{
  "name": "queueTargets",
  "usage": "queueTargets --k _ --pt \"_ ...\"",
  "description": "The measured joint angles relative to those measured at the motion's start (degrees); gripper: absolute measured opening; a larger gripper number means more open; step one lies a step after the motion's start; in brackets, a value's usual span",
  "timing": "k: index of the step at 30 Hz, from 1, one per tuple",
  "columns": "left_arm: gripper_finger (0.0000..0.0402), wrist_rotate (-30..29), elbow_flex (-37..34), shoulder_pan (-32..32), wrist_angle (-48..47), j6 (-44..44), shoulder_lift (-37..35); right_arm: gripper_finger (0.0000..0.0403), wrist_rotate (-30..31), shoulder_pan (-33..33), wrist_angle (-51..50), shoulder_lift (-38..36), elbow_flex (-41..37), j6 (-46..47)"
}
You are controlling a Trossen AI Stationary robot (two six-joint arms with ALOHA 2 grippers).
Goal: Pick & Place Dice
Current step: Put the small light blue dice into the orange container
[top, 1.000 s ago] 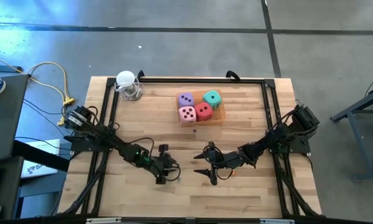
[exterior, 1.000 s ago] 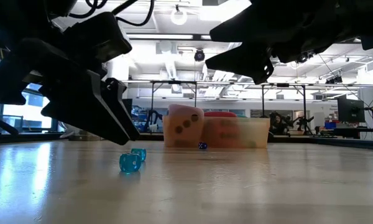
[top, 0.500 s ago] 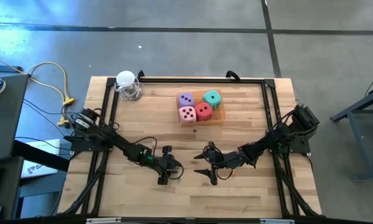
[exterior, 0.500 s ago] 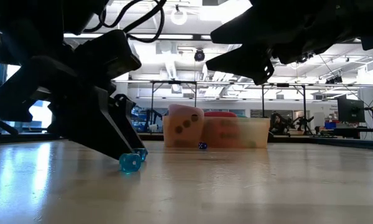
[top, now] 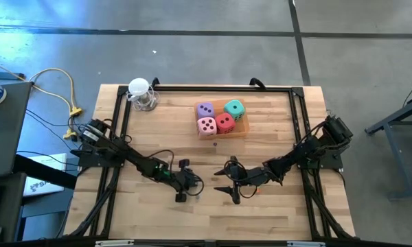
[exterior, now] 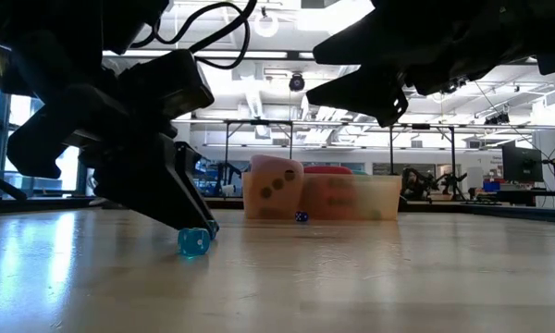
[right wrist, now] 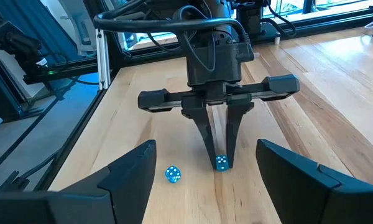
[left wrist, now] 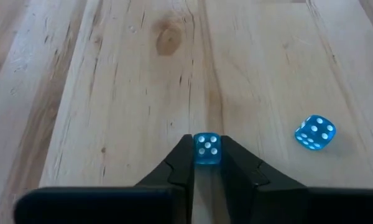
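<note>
The left hand (left wrist: 206, 163) was set low on the counter (top: 275, 216), its fingers pinched on a small blue die (left wrist: 206, 149) that rested on the wood. A second small blue die (left wrist: 315, 132) lay just beside it, apart from the fingers and with bare wood all around. The right hand (top: 224, 184) was held above the counter near the left hand, facing it, its fingers (right wrist: 311, 180) spread wide and holding nothing.

The four big dice were seen packed together in a shallow orange tray (top: 243, 128), well away from the left hand, toward the far edge of the counter: the purple die (top: 204, 110) and the teal die (top: 234, 108) behind, the pink die (top: 206, 125) and the red die (top: 224, 123) in front. A tiny dark blue die lay on the wood just in front of the tray. Open wood was left between the tray and the two hands, and more toward the near edge.
</note>
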Motion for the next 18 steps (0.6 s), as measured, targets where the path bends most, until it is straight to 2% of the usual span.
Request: queueTargets --k 5,8,10,15,18 --pt "0.0041 0.12 0.00 -0.02 0.10 0.17 0.00 0.0268 0.00 0.00 0.01 0.00 0.00 0.00" --pt "0.0041 -1.86 -0.18 -0.41 0.42 5.19 -0.88 0.0268 0.00 0.00 0.09 0.00 0.00 0.70" --pt "0.0041 -6.60 -0.26 -1.38 1.02 11.55 -2.63 0.0268 -0.02 -0.01 0.56 0.00 0.00 4.11" --pt "0.0041 -22.15 -0.15 -3.43 9.93 31.27 -5.49 0.0268 -0.22 -1.63 0.89 0.00 0.00 14.43" --pt "0.0041 -23.67 -0.11 -3.59 15.97 38.02 -5.50 0.0268 -3.06 -3.26 0.86 0.00 0.00 22.36"
